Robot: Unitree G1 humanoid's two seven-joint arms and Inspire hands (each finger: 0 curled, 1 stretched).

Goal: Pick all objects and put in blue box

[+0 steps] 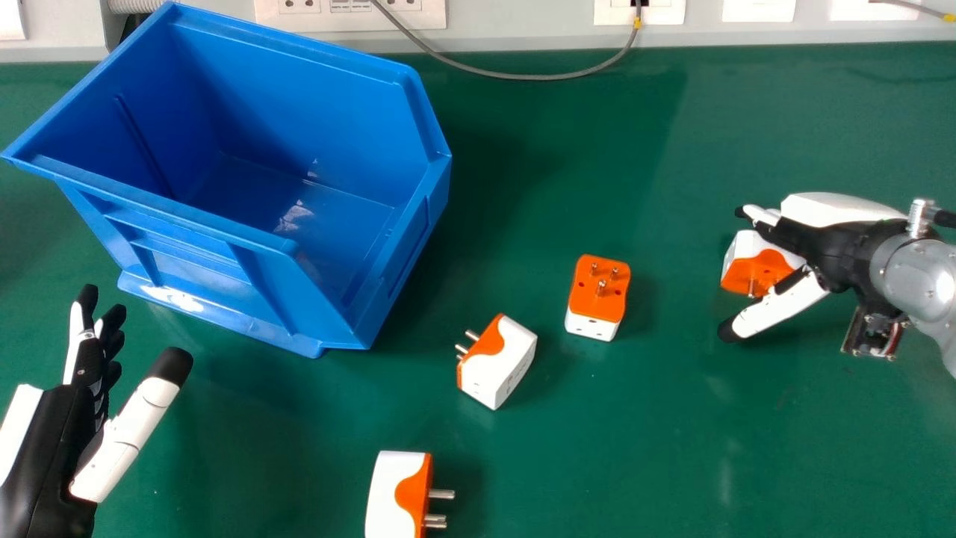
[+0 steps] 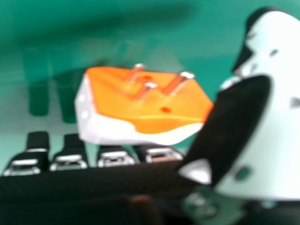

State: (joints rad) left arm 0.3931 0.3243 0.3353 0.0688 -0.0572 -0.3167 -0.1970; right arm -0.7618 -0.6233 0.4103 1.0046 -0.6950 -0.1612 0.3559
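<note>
Though open around one plug adapter [image 1: 758,270], right fingers [image 1: 763,216] of uncertain hold; left fingers [image 1: 76,338] open, empty.

box [image 1: 202,258] sits back left on the worktop [image 1: 635,448] | front plug [image 1: 392,493] is well before it, tbh | middle plug [image 1: 508,359] behind that, bit right | next plug [image 1: 597,299] right again, slightly behind | last plug [image 1: 763,267] way off right

Green tabletop [image 1: 672,448] against pale wall [image 1: 515,19] with white sockets [image 1: 351,13].
</note>
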